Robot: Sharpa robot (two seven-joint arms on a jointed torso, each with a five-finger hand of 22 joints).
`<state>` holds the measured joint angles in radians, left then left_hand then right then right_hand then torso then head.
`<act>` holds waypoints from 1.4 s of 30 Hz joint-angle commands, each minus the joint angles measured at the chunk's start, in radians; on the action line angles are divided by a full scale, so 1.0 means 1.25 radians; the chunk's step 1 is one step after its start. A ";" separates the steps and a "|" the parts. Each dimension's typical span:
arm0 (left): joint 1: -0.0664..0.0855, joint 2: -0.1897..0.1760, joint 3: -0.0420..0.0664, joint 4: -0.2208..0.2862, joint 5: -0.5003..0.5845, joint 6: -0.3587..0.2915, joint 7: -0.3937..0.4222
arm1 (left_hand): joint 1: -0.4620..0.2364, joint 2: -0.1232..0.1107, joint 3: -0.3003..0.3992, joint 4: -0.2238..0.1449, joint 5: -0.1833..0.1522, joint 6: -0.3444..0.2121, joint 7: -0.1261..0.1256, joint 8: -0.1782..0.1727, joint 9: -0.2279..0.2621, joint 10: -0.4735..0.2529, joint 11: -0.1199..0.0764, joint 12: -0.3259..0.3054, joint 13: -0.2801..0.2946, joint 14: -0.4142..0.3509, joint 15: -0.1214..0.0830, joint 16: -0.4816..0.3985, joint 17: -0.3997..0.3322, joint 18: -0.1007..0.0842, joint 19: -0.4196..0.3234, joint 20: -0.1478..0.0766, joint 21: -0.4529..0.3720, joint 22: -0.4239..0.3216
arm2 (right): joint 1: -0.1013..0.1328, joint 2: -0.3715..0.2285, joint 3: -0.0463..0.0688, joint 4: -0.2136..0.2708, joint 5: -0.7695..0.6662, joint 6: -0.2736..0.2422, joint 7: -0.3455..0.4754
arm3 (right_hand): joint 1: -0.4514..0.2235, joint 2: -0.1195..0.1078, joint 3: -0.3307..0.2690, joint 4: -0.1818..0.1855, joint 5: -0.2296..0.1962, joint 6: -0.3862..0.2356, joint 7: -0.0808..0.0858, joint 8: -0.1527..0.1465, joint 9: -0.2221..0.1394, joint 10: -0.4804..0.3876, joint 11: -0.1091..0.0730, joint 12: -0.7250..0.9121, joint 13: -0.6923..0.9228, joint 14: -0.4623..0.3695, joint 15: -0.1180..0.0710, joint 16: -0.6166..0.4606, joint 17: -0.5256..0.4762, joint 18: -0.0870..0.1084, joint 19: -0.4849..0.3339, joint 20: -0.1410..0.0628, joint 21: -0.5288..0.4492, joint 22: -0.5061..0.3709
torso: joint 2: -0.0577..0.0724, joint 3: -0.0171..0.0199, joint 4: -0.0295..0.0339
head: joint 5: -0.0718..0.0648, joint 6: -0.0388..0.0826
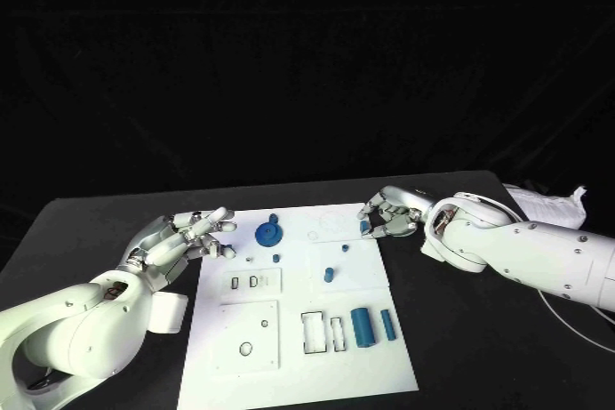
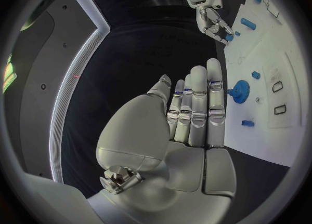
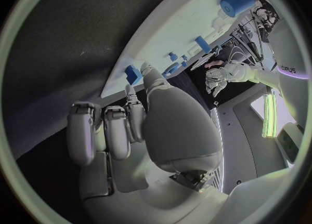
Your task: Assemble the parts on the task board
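Note:
The white task board (image 1: 295, 374) lies in the middle of the black table. A blue gear (image 1: 268, 233) sits near its far left; the left wrist view shows that gear (image 2: 239, 89) just beyond my fingertips. Two small blue pieces (image 1: 330, 274) lie mid-board, and two blue cylinders (image 1: 363, 325) lie at the near right. My left hand (image 1: 186, 238) hovers at the board's left edge, fingers straight and holding nothing. My right hand (image 1: 391, 212) is at the far right corner with fingers curled. Its thumb (image 3: 146, 73) is beside a small blue piece (image 3: 133, 74); whether it grips the piece is unclear.
Rectangular slots (image 1: 314, 332) and a round hole (image 1: 246, 348) are cut into the board's near half. White paper-like things (image 1: 554, 205) and a cable lie at the table's far right behind my right arm. Bare black table surrounds the board.

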<state>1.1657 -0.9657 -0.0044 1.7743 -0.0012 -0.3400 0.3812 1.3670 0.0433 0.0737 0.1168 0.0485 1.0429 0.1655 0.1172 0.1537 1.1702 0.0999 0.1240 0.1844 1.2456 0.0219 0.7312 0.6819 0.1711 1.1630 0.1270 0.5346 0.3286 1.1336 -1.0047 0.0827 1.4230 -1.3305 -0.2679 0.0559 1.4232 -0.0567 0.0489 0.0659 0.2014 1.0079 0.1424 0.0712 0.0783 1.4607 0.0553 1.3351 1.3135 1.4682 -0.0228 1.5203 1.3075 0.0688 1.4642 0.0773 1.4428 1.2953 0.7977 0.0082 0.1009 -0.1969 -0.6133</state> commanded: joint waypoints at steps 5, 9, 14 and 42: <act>0.000 0.000 0.000 0.001 0.000 0.015 0.004 | 0.008 0.000 0.000 -0.004 0.001 -0.005 0.002 -0.005 0.001 -0.006 0.000 -0.003 -0.001 -0.006 0.002 -0.003 0.001 0.006 -0.007 0.000 0.003 0.001 | -0.006 0.007 0.000 -0.009 -0.014 0.013 0.000 | 0.002 0.024 0.016 -0.005 -0.008 0.027 -0.006 0.006 0.003 0.001 -0.008 -0.006 0.076 0.066 -0.005 -0.004 0.138 -0.010 -0.001 -0.001 -0.003 0.001 | 0.000 0.0005 -0.0001 | 0.000 -0.001; 0.000 0.000 0.000 0.001 0.000 0.015 0.004 | 0.008 0.000 0.000 -0.004 0.001 -0.005 0.002 -0.005 0.001 -0.006 0.000 -0.003 -0.001 -0.006 0.002 -0.003 0.001 0.006 -0.007 0.000 0.003 0.001 | -0.007 0.009 0.000 -0.013 -0.013 0.012 0.002 | 0.004 0.036 0.028 -0.006 -0.013 0.040 -0.010 0.008 0.004 0.002 -0.012 -0.005 0.078 0.066 -0.008 -0.003 0.139 -0.010 0.000 -0.004 -0.002 0.004 | 0.000 0.0004 0.0004 | 0.000 -0.002; 0.000 0.000 0.000 0.002 0.000 0.015 0.003 | 0.008 0.000 0.000 -0.004 0.001 -0.005 0.002 -0.005 0.001 -0.006 0.000 -0.003 -0.001 -0.006 0.002 -0.003 0.001 0.006 -0.007 0.000 0.003 0.001 | -0.007 0.011 0.000 -0.015 -0.012 0.009 0.008 | 0.006 0.045 0.042 -0.010 -0.017 0.056 -0.015 0.011 0.005 0.004 -0.016 -0.003 0.079 0.067 -0.011 -0.002 0.141 -0.011 0.001 -0.007 -0.001 0.006 | 0.000 0.0007 -0.0005 | -0.002 -0.003; 0.000 -0.002 0.000 0.002 0.000 0.014 0.002 | 0.008 0.000 0.000 -0.004 0.001 -0.005 0.002 -0.005 0.001 -0.006 0.000 -0.003 -0.001 -0.006 0.002 -0.003 0.001 0.006 -0.007 0.000 0.003 0.001 | -0.007 0.025 0.006 0.018 -0.004 -0.077 -0.015 | -0.004 0.075 0.094 -0.020 -0.023 0.124 -0.044 0.030 0.018 0.014 -0.039 0.007 0.087 0.069 -0.031 0.004 0.152 -0.013 0.007 -0.025 0.005 0.018 | -0.001 -0.0002 0.0011 | 0.005 -0.009</act>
<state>1.1657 -0.9687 -0.0044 1.7754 -0.0012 -0.3400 0.3794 1.3670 0.0433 0.0735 0.1169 0.0485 1.0429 0.1655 0.1172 0.1536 1.1702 0.0998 0.1240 0.1845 1.2456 0.0219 0.7311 0.6815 0.1711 1.1630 0.1270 0.5345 0.3283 1.1245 -0.9758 0.0902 1.4379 -1.3363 -0.3178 0.0535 1.4106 0.0133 0.1593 0.0414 0.1676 1.1302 0.1123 0.0969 0.0900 1.4614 0.0192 1.3419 1.4265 1.4666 -0.0539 1.5203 1.3078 0.0689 1.4662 0.0536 1.4429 1.3080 0.7964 0.0083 0.1020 -0.1928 -0.6235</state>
